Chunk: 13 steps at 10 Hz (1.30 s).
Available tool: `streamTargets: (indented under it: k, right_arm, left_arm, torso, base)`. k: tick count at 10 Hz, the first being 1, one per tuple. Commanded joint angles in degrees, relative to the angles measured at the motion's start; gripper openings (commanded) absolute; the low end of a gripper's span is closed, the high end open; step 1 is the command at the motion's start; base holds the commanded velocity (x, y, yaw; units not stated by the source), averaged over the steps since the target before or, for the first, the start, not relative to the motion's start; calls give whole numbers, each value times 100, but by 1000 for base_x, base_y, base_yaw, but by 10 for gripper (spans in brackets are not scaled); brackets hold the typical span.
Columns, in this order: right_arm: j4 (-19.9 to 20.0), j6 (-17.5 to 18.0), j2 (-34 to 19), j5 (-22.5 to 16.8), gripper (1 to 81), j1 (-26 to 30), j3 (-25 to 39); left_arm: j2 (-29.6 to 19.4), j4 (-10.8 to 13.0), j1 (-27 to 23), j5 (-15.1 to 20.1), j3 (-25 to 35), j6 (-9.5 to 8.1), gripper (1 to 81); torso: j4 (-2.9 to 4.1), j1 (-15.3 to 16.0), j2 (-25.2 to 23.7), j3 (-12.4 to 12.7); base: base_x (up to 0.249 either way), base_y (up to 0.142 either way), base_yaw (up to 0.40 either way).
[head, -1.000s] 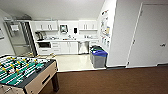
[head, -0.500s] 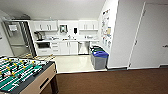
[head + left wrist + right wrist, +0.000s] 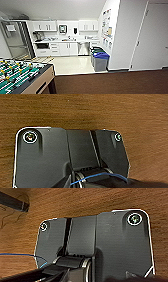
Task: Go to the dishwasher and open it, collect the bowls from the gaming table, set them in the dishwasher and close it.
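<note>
The dishwasher (image 3: 83, 48) is a steel-fronted unit under the counter of the kitchenette at the far end of the room, and its door is shut. The bowls are out of view and the gaming table is at the lower left. In the left wrist view my arm's dark plate (image 3: 42, 161) hangs over brown carpet. The right wrist view has the same kind of plate (image 3: 120, 245) above the same carpet.
A table-football table (image 3: 22, 75) with a green field stands close at the lower left. Blue-lidded bins (image 3: 100, 61) line the white wall on the right of the pale kitchen floor (image 3: 72, 65). Brown carpet (image 3: 112, 82) lies ahead, with a white door (image 3: 152, 37) at right.
The whole head view has shifted a little, so the camera has moved. The kitchenette and bins look slightly nearer.
</note>
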Motion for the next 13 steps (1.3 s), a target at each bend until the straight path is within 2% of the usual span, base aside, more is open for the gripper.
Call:
streamTargets:
  k: [1, 8, 13]
  right_arm:
    - [-29, -14, -48, -290, 811, 334, 38]
    - [-20, -14, -48, -290, 811, 343, 38]
    - [-29, -14, -48, -290, 811, 343, 38]
  left_arm:
    - [-32, -22, -323, 269, 75, 11, 811]
    - [-32, -22, -323, 261, 75, 20, 811]
    - [-40, -22, -323, 269, 66, 11, 811]
  torso:
    - [0, 0, -3, 0]
    - [0, 0, -3, 0]
    - [0, 0, -3, 0]
  base:
    - [182, 0, 0]
    - [182, 0, 0]
    - [182, 66, 0]
